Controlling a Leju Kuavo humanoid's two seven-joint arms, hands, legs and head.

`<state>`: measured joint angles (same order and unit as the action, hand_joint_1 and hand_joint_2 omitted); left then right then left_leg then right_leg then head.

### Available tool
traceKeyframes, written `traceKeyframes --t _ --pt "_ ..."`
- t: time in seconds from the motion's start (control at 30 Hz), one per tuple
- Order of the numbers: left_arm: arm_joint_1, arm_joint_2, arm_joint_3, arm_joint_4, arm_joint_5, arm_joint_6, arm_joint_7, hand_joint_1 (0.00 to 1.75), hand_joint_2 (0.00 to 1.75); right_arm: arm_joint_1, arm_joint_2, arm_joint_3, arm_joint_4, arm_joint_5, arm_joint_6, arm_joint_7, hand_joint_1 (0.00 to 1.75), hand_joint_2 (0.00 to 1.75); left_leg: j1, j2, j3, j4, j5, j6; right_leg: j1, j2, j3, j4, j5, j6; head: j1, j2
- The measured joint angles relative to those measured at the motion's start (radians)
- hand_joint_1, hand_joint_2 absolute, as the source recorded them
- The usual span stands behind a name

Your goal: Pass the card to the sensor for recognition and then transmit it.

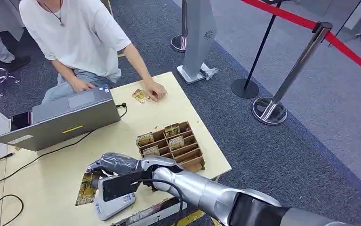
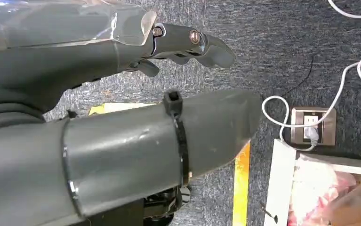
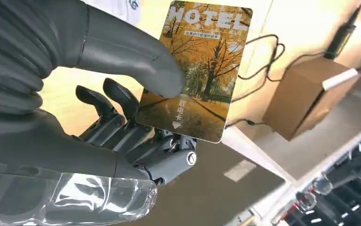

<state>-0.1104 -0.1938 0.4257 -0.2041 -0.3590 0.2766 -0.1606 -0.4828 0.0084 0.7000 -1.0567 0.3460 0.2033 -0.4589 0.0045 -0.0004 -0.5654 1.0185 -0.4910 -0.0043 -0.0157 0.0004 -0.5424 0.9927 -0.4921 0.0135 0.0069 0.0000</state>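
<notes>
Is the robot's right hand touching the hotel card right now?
Touching. In the right wrist view, the right hand pinches the card: its thumb presses on the printed face, with the fingers behind it.

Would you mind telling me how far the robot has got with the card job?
Done: the right hand holds a hotel card, apparently taken from the card rack. In hand: the card hangs beside the reader, not plainly on it. Left: recognition, then passing it to the person by the laptop.

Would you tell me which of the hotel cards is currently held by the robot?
The hotel card pinched in the right hand near the card reader; the others stand in the slotted cardboard organizer or lie under the person's hand.
</notes>
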Motion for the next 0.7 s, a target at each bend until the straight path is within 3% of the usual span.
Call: traceKeyframes --t 0.43,0.7 --pt "0.002 0.000 0.000 0.000 0.000 0.002 0.000 0.00 0.00 -0.020 0.010 0.023 0.066 -0.003 -0.006 -0.001 1.75 1.75 0.000 0.000 0.000 0.000 0.000 0.000 0.000 0.000 0.000 0.000 0.000 0.000 0.000 0.000" --pt "0.001 0.000 0.000 0.000 0.000 0.005 0.000 0.00 0.00 -0.055 0.032 0.071 0.188 0.022 -0.031 0.026 1.75 1.75 0.000 0.000 0.000 0.000 0.000 0.000 0.000 0.000 0.000 0.000 0.000 0.000 0.000 0.000"
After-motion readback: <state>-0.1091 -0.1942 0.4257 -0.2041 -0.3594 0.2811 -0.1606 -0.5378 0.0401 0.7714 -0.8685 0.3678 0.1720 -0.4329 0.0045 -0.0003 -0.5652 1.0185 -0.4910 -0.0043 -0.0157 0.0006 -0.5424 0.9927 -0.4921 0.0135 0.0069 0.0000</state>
